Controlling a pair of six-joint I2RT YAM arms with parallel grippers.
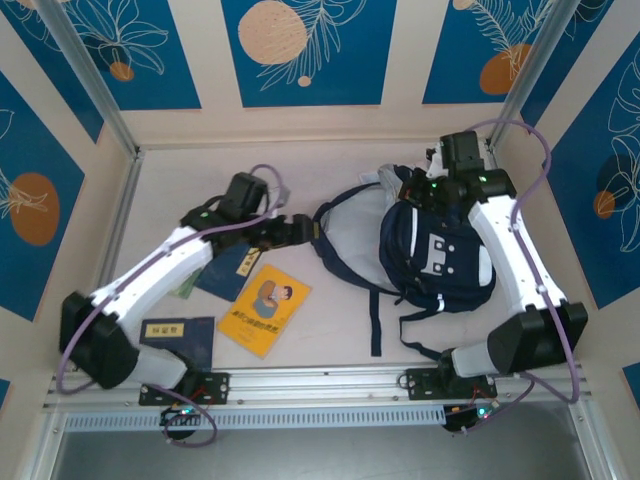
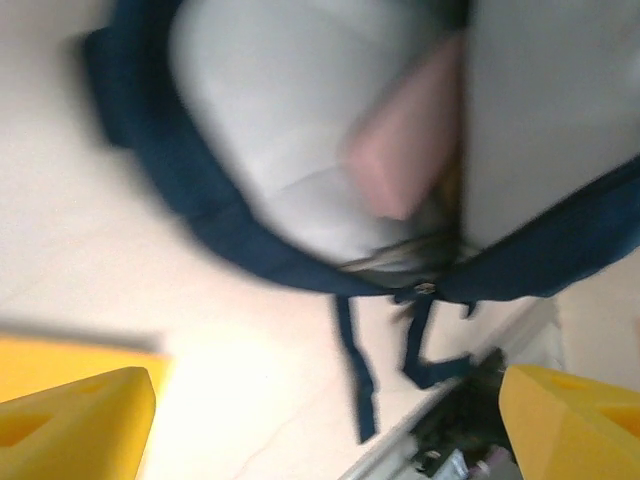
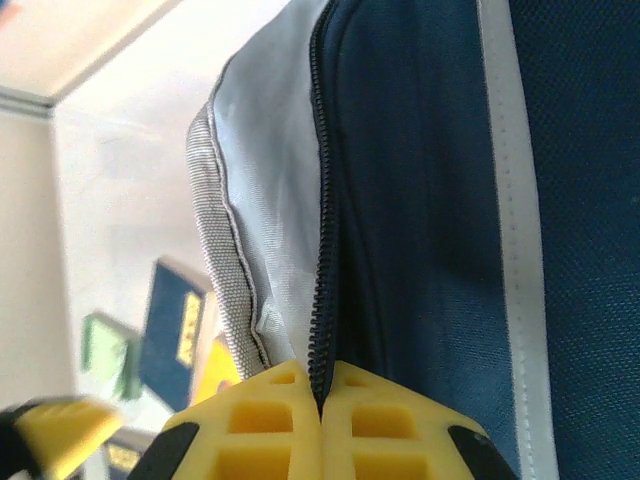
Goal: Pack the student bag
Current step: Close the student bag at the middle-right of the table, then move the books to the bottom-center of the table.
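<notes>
The student bag (image 1: 437, 252) lies on the right half of the worktop (image 1: 335, 335), its front pockets facing up and its open top towards the left. Its dark straps (image 1: 375, 318) trail towards the near edge, and the navy rim of its opening curves out to the left.

The right gripper (image 1: 420, 190) is at the top of the bag. In the right wrist view this gripper (image 3: 322, 398) is clenched, its yellow fingers (image 3: 265, 420) pressed together right where the zip (image 3: 322, 250) runs in between them, so it is pinching the bag at the zip edge. Pale grey lining (image 3: 270, 200) sits on one side of the zip and navy fabric with a white stripe on the other.

The left gripper (image 1: 303, 230) is just beside the rim of the bag's opening, near the middle of the worktop. In its own wrist view the left gripper (image 2: 320, 430) is released, its fingers (image 2: 75, 420) spread wide with nothing between them. It faces the bag's grey-lined opening (image 2: 290, 110), where a blurred pink block (image 2: 405, 160) shows.

To the left of the bag lie a yellow booklet (image 1: 265, 306), a navy booklet (image 1: 226, 270) with a yellow label partly under the left arm, and a second navy booklet (image 1: 180, 340) near the left arm's base
</notes>
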